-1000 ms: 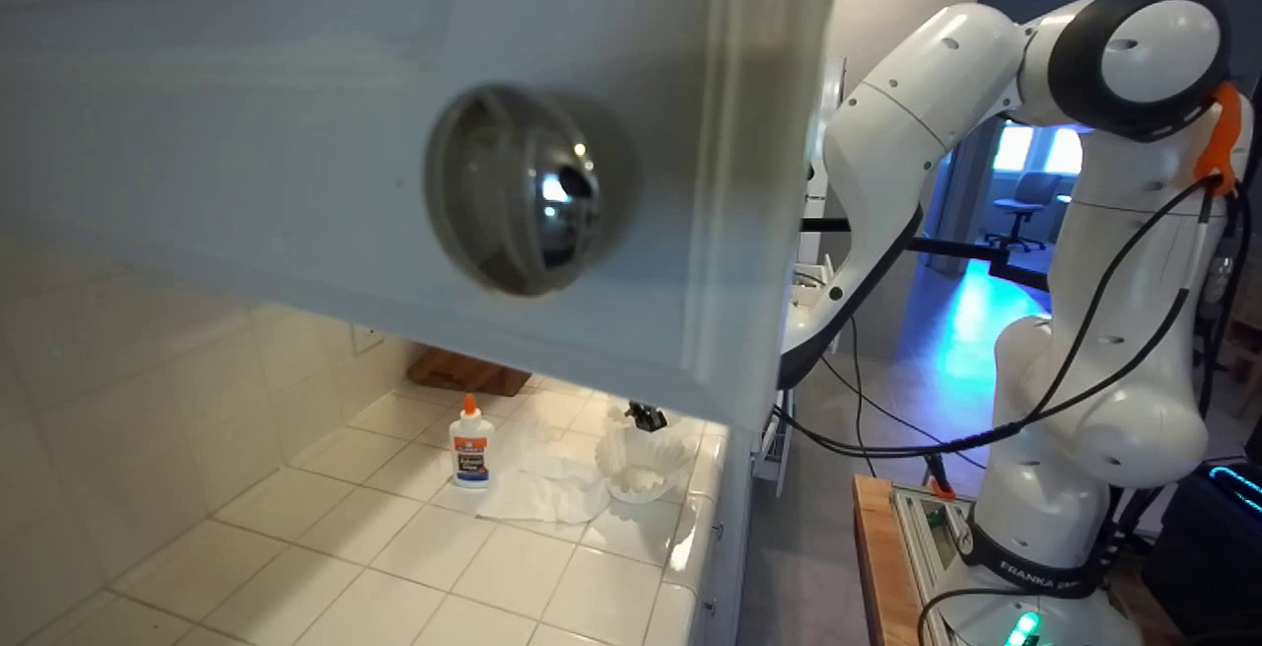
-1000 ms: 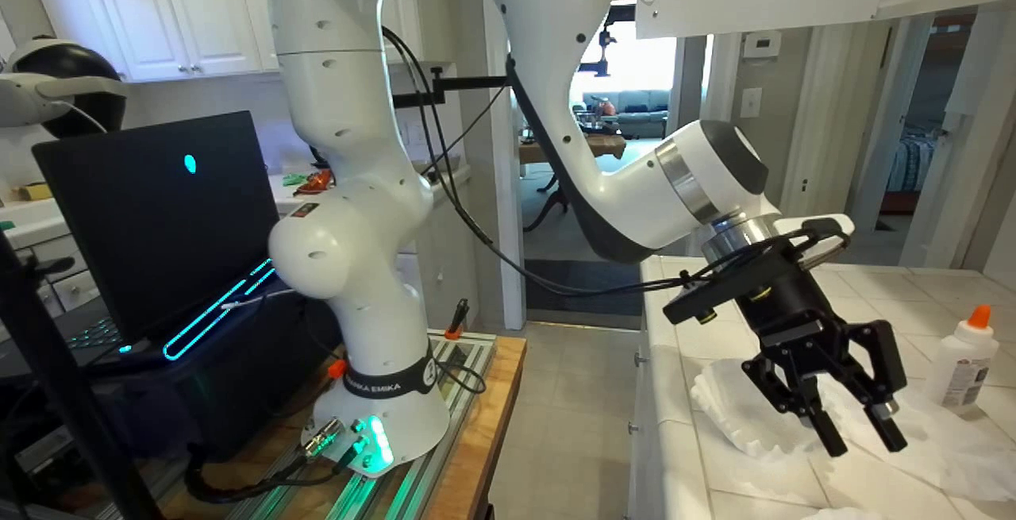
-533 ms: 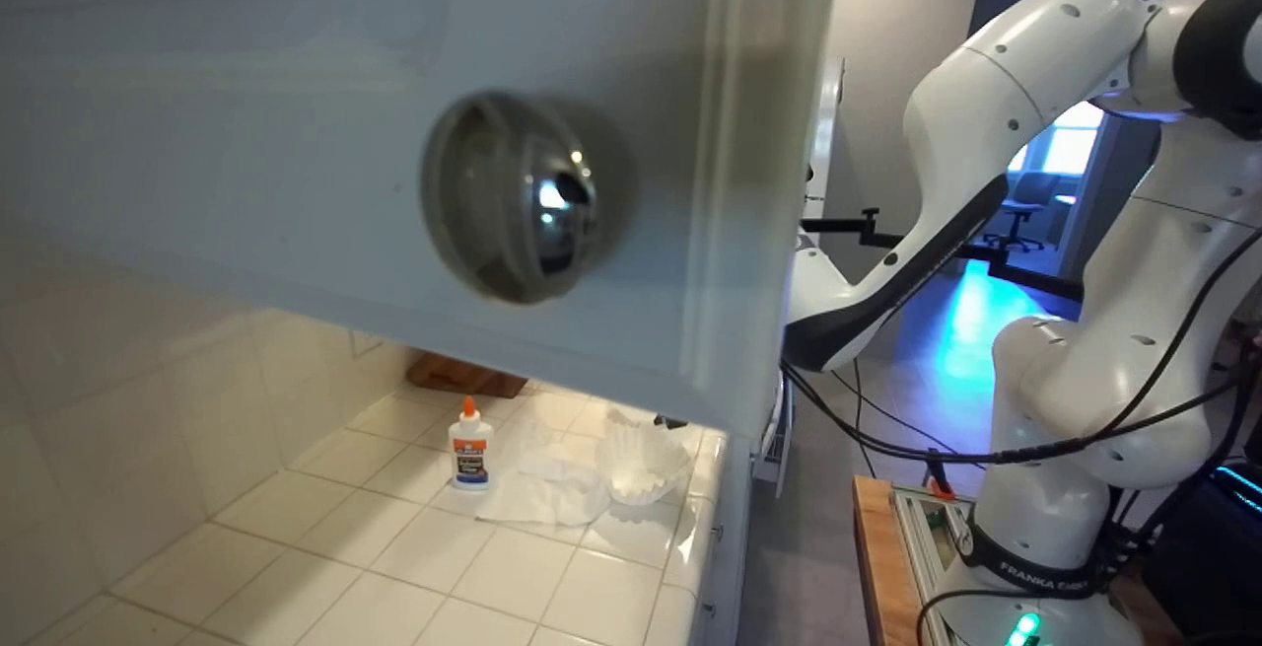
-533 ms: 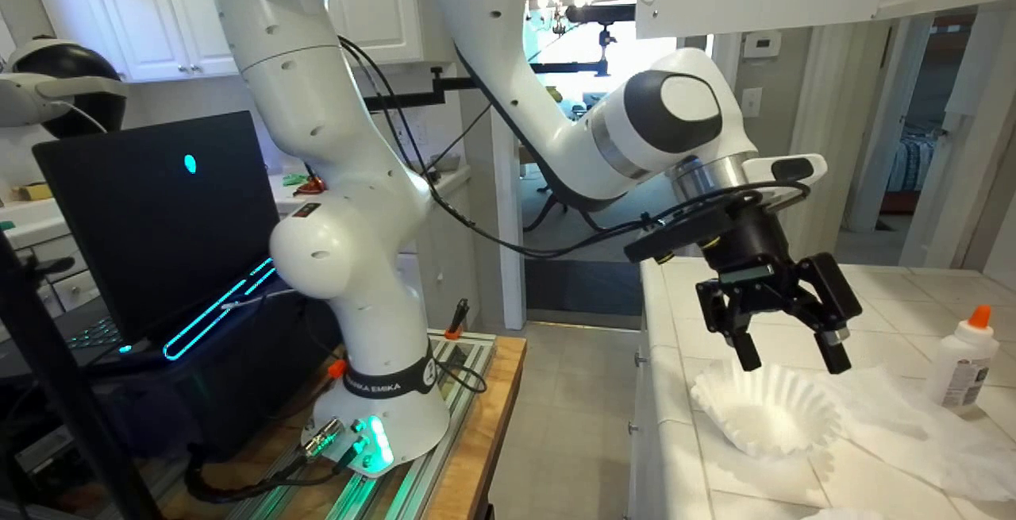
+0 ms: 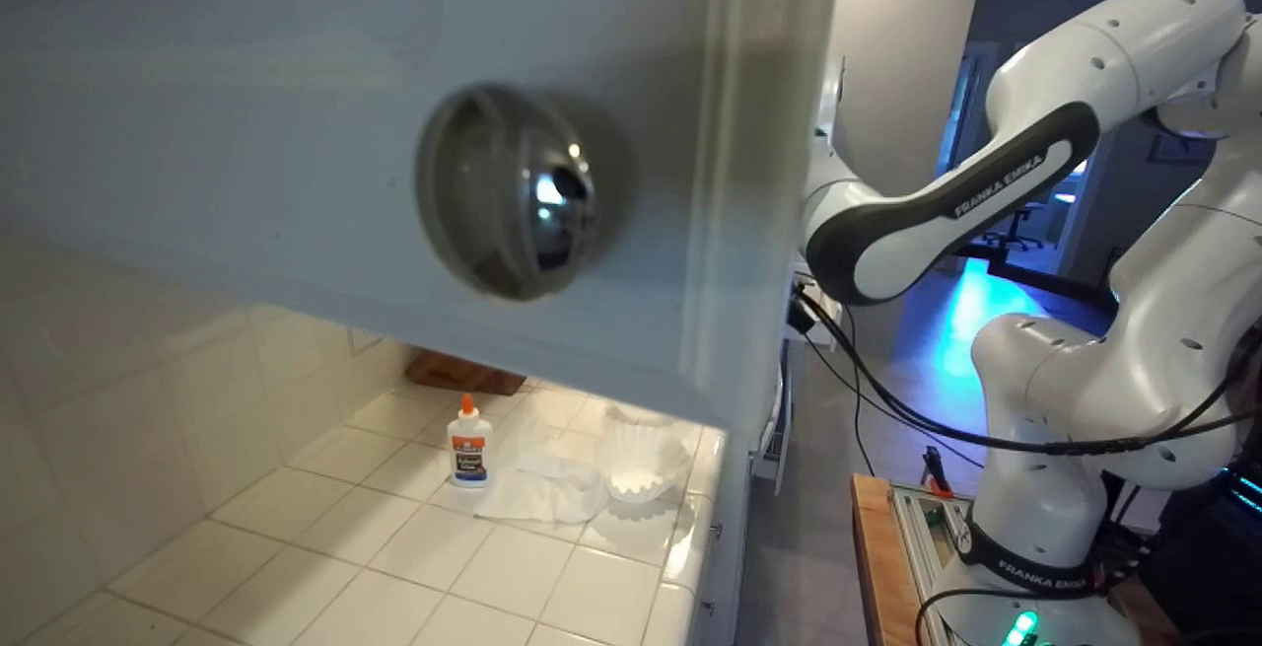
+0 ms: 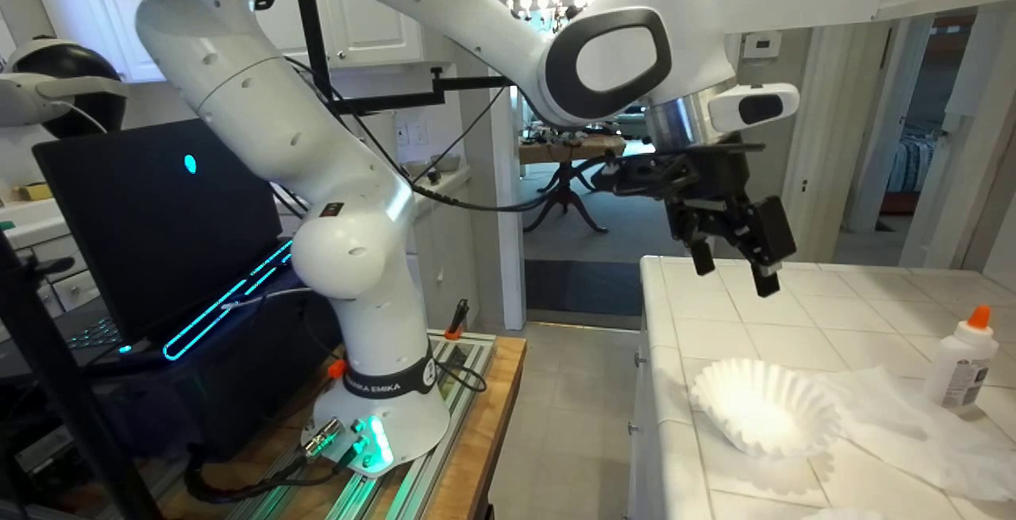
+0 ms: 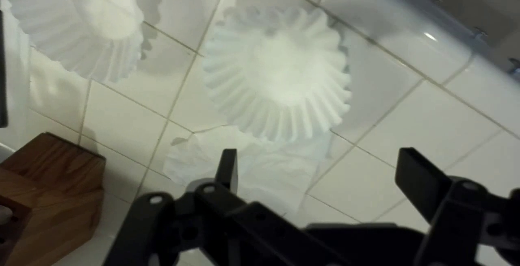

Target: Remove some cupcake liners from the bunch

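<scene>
While pincer (image 6: 734,274) (spread wide) hangs clear, liners (image 6: 766,417) rest on counter (image 6: 861,313).

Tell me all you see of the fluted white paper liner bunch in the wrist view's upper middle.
The fluted white paper liner bunch is round: pale base, flared pleated sides, scalloped rim. It rests open side up on the white tiled counter, its edge overlapping a crumpled white sheet in the wrist view. The black gripper isn't touching it. Layers can't be counted.
</scene>
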`<state>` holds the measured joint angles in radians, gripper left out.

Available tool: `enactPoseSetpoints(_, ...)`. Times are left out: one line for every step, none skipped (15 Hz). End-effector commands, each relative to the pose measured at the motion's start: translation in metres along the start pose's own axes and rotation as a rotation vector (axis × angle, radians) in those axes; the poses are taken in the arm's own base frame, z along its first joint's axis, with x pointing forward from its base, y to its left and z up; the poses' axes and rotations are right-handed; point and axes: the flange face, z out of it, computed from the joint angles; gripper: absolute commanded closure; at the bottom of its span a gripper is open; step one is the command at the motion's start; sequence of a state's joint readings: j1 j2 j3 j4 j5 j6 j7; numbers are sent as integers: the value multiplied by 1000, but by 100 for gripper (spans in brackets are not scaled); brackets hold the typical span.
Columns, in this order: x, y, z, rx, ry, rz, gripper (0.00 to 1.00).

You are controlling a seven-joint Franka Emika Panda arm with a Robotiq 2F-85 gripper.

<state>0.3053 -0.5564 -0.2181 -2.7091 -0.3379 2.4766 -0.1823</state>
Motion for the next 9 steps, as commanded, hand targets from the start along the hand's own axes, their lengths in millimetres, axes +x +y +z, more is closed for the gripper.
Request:
enactPoseSetpoints(-9, -12, -54, 150, -1, 129, 0)
enactPoseSetpoints(-10, -13, -66, 187, -12, 160, 0)
enactPoseSetpoints(-12, -15, -76, 193, -34, 209, 0)
enactPoseSetpoints(-6, -12, -55, 156, -20, 144, 0)
enactPoseSetpoints(-8, -13, -66, 168, -26, 163, 0)
enactPoseSetpoints(-9, -14, -72, 172, -25, 173, 0)
enactPoseSetpoints(-10, -14, -75, 173, -23, 179, 0)
enactPoseSetpoints(-10, -13, -75, 173, -24, 182, 0)
enactPoseSetpoints(-11, -13, -74, 173, -25, 184, 0)
